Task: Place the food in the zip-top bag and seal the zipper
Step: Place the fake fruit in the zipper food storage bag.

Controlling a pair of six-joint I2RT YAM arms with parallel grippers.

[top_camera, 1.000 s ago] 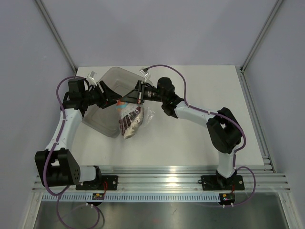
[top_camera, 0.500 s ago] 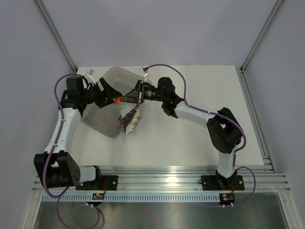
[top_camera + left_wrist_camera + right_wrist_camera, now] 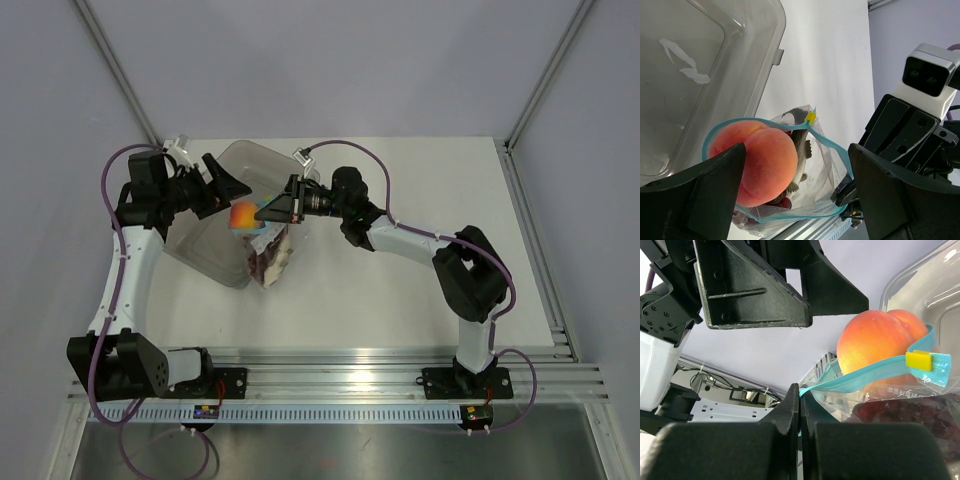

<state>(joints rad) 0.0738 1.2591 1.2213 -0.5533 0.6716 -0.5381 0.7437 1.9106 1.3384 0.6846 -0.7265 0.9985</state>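
Right gripper (image 3: 799, 390), jaws pressed together, is pinching the teal zipper (image 3: 865, 372) and holding up the mouth of the zip-top bag (image 3: 826, 162). The peach (image 3: 765, 165) is sitting in that mouth, ringed by the zipper, above the grapes (image 3: 920, 415) lying inside the bag. A yellow slider (image 3: 917, 360) is riding on the zipper. Left gripper (image 3: 797, 150) is hovering near the peach, jaws spread wide, gripping nothing. The grey tray (image 3: 700, 75) is lying just beside the bag.

The peach (image 3: 762, 165) plugs the zip-top bag (image 3: 826, 162)'s mouth — tray (image 3: 769, 60) close alongside.
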